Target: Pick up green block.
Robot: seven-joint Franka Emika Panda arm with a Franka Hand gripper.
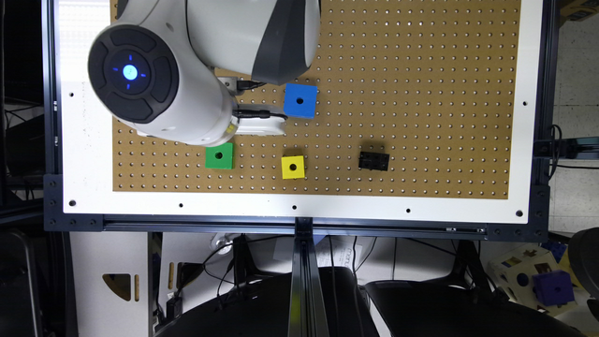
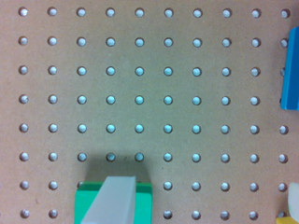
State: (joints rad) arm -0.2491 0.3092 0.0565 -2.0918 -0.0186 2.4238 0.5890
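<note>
Green block (image 1: 219,156) sits on the brown pegboard (image 1: 421,93), near the board's lower edge in the exterior view and toward that view's left. Round dark hole in its top face. My arm's big white joint (image 1: 154,79) hangs over the board just above it in that view, its edge overlapping the block's upper corner.

Wrist view: the green block (image 2: 142,203) lies at the frame's edge, and one pale fingertip (image 2: 112,200) of my claw crosses in front of it. A second pale sliver (image 2: 294,198) shows at the far side of the frame, well apart from the first. So my claw (image 2: 203,199) stands spread wide, nothing held between the fingers. Whether the near fingertip touches the block or hangs above it, I cannot tell.

Other things on the board, exterior view:
- yellow cube (image 1: 293,167) with a hole, to the exterior view's right of the green block, in about the same row
- blue cube (image 1: 300,100), larger, higher up, near my wrist
- small black part (image 1: 374,160), further right again

White frame (image 1: 84,164) borders the pegboard.
</note>
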